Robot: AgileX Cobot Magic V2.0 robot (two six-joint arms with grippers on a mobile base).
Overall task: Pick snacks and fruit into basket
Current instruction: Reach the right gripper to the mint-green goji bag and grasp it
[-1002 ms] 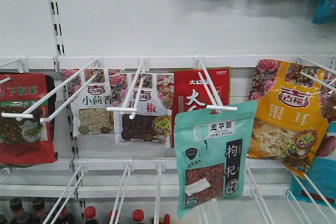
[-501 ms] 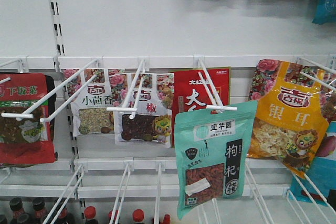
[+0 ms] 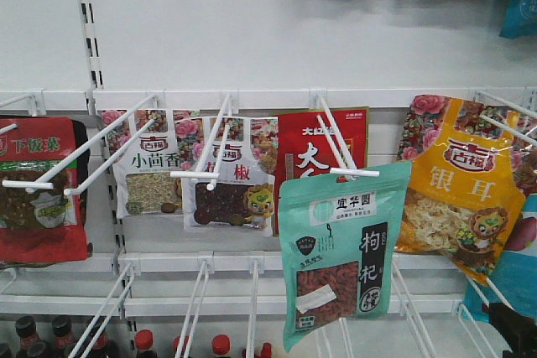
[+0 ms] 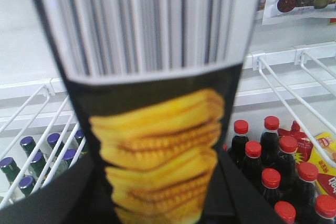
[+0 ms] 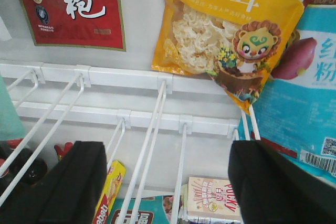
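Observation:
Several snacks hang on white hooks in the front view: a teal pouch (image 3: 340, 257) with a window of red berries, a yellow pouch (image 3: 457, 186), a red pouch (image 3: 323, 153). My left gripper (image 4: 157, 198) is shut on a black snack pack (image 4: 157, 145) printed with yellow ridged crisps and a barcode; it fills the left wrist view. My right gripper (image 5: 168, 187) is open, its fingers (image 5: 79, 182) below the yellow pouch (image 5: 226, 30) with nothing between them. Its dark tip (image 3: 516, 333) shows at the front view's lower right. No fruit or basket is in view.
White wire hooks (image 5: 152, 145) jut out between my right fingers. Below them lie a cream box (image 5: 212, 198) with red print and a yellow carton (image 5: 110, 192). Red-capped dark bottles (image 4: 273, 156) stand on the lower shelf. A blue pouch (image 5: 310, 103) hangs at the right.
The dark tip of my right gripper has risen into the lower right corner of the front view. The hanging pouches have not moved.

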